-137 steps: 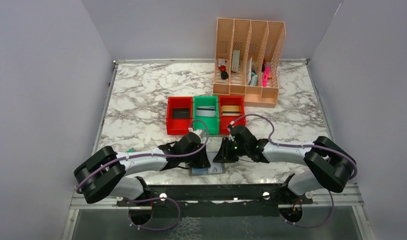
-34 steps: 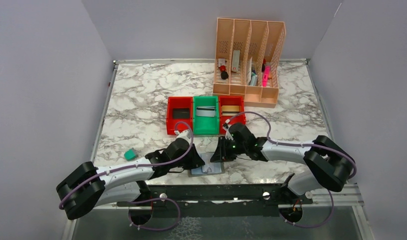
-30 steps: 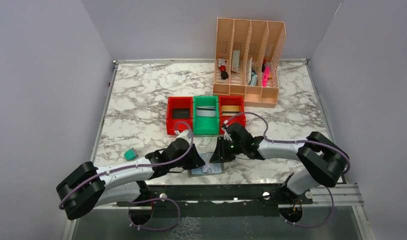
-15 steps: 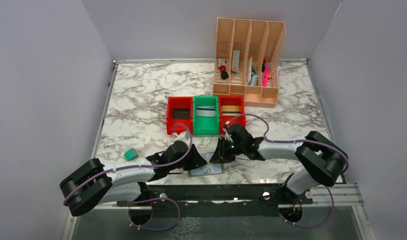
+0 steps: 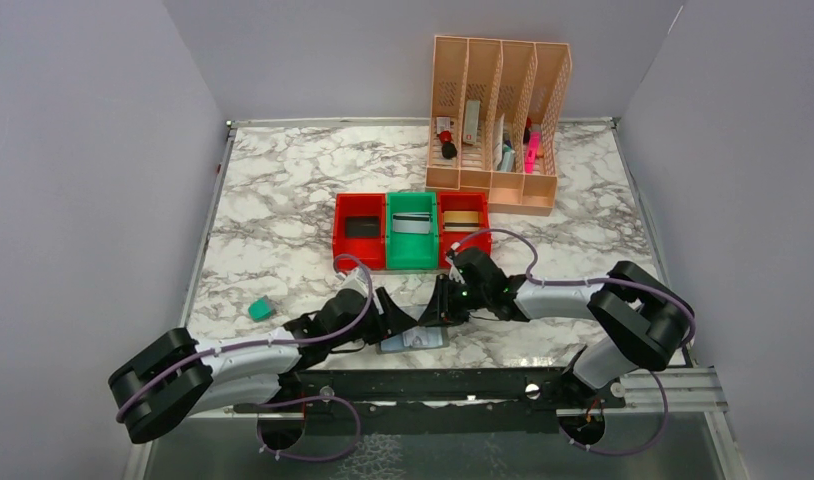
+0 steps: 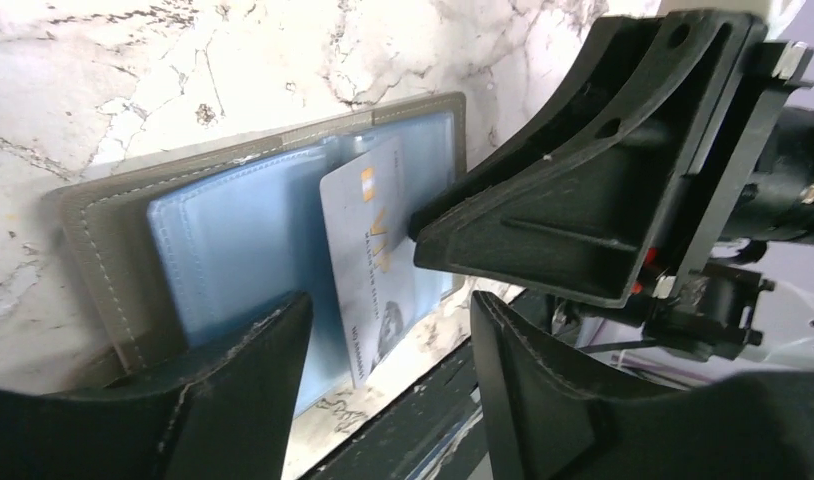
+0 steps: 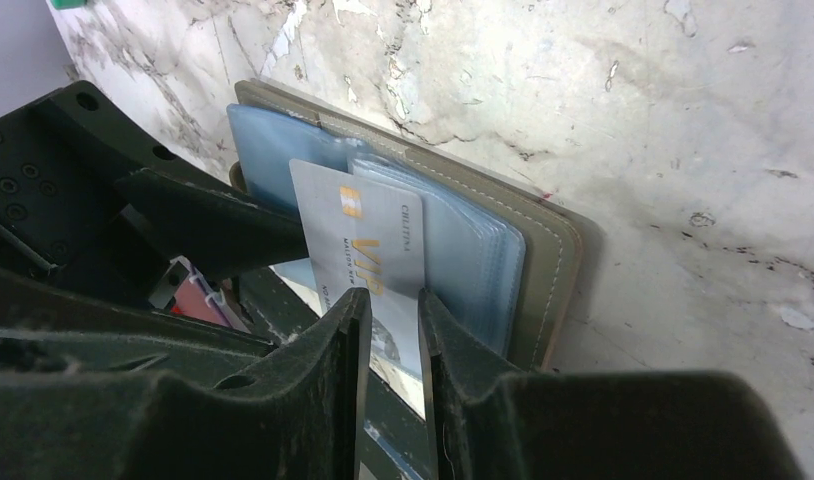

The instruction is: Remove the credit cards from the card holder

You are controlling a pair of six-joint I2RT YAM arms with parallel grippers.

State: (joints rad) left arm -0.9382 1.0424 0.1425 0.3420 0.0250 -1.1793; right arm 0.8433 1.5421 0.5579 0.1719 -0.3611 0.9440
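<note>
Pressing narrowly parted right pincer [image 7: 391, 300] tips onto silver-grey plastic card [image 7: 358, 225], half out of open grey folding card holder [image 7: 548, 255], lower centre on marble tabletop [image 7: 683, 120]; left pincer [image 6: 388, 310] gaping wide alongside. Sliding flat, slowly, avoiding dragging holder.

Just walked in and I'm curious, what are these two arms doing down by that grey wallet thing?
They're emptying the card holder, which lies open flat at the near edge of the table. A silver card sticks partway out of it, with the right gripper touching it, nearly closed. The left gripper sits open at the holder. Three other cards lie in the bins.
</note>
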